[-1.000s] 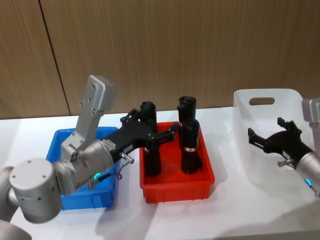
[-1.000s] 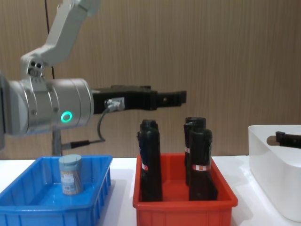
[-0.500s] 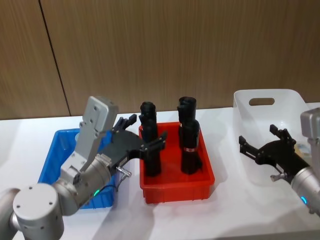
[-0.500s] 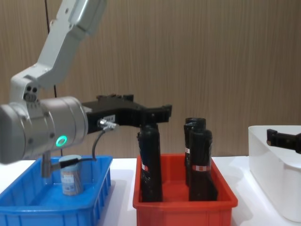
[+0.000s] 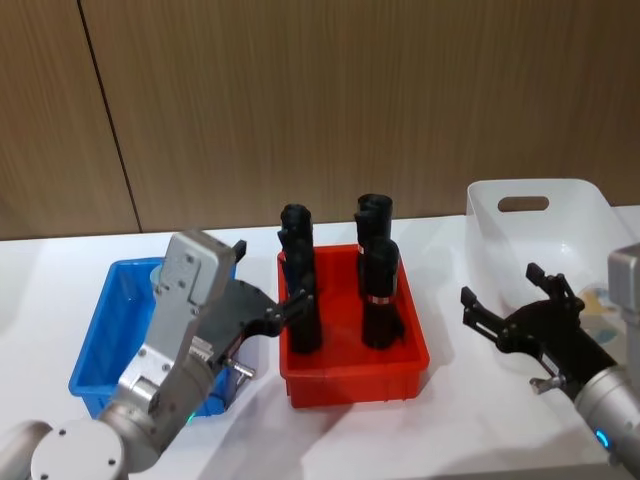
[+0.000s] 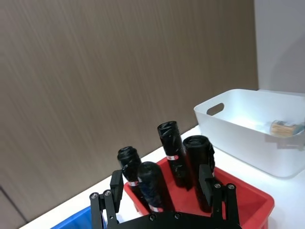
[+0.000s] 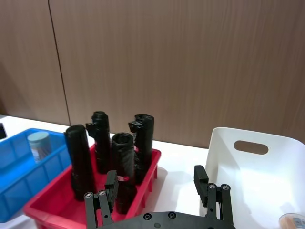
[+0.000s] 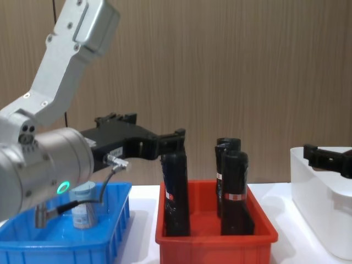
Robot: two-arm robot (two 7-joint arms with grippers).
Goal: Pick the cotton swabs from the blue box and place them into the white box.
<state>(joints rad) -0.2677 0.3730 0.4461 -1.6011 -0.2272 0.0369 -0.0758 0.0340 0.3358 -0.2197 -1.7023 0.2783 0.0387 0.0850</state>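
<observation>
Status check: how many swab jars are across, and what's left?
Done: one clear cotton swab jar lies in the tall white plastic tub. In hand: nothing; left gripper, near the shallow blue plastic bin, and right gripper, beside the tub, are open. Left: a second swab jar standing in that bin.

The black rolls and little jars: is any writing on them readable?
No text can be read.
Red-and-white bands on the black rolls: too small.
Label on the cotton swabs in the blue box: blurred.
Second jar in the white box: label unreadable.
</observation>
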